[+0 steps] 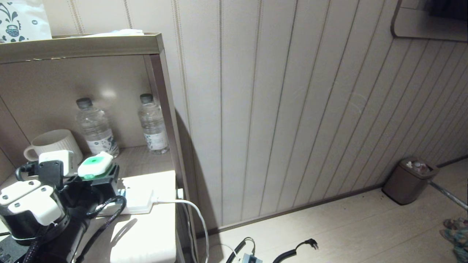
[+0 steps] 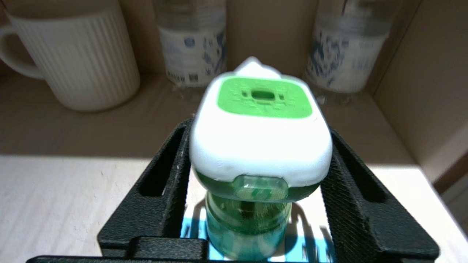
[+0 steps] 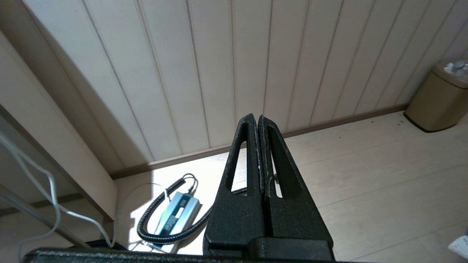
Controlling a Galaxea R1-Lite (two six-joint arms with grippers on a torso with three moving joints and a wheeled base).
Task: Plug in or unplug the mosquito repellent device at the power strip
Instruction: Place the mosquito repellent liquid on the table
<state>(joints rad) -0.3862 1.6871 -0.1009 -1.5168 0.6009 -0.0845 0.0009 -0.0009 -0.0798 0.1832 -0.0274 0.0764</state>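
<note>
Left hand (image 2: 256, 182) sits low over the pale surface (image 2: 73, 204) in the shelf nook, its two black fingers (image 2: 164, 175) on either side of the mosquito repellent device (image 2: 260, 146). Whether the fingers press on the device or stand slightly clear of it cannot be told from the wrist view. The device stands upright between them, white-and-green head on top and green liquid bottle below, directly over the power strip (image 2: 310, 233), whose blue-tinted sockets show beneath it. In the head view the device (image 1: 95, 165) pokes up above the black hand (image 1: 104, 179), and the strip (image 1: 140, 199) runs toward the nook's edge, where its white cable (image 1: 197, 215) drops to the floor. Behind the device stand a ribbed white mug (image 2: 80, 65) and two clear water bottles (image 2: 193, 47), against the back wall. Right hand (image 3: 260, 153) hangs well apart over the wooden floor, its fingers pressed together and empty, above a coiled black cord (image 3: 153, 223) and near a small bin (image 3: 438, 98).
</note>
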